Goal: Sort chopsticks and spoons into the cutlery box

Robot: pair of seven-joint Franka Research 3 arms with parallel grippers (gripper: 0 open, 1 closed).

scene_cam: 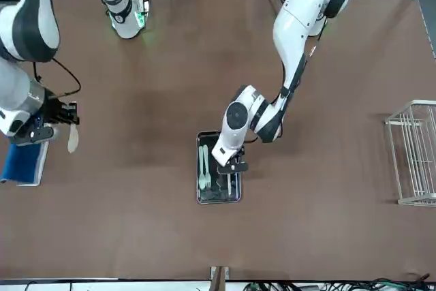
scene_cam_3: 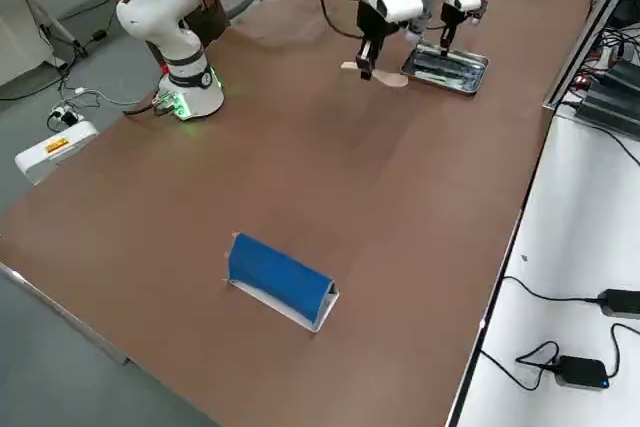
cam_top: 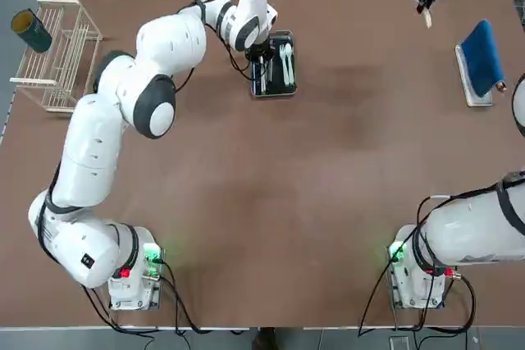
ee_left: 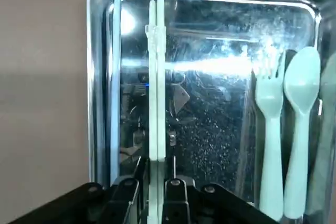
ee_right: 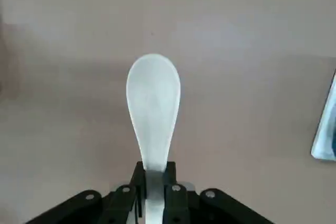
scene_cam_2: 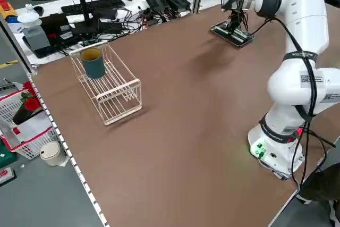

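The cutlery box (cam_top: 275, 94) is a shiny metal tray at the table's far middle. My left gripper (cam_top: 259, 53) hangs over its left half, shut on the chopsticks (ee_left: 156, 77), two pale sticks that run lengthwise above the tray floor (ee_left: 210, 108). A pale spoon (ee_left: 302, 93) and a fork (ee_left: 269, 119) lie side by side along the tray's other side. At the far right of the table my right gripper (cam_top: 425, 2) is shut on the handle of a cream-white spoon (ee_right: 153, 103), held above bare tabletop with its bowl pointing away from the fingers.
A white wire rack (cam_top: 61, 55) with a dark teal cup (cam_top: 31, 30) in it stands at the far left. A blue-topped holder (cam_top: 480, 59) sits near the right edge, close to my right gripper. Cables and desks border the far side.
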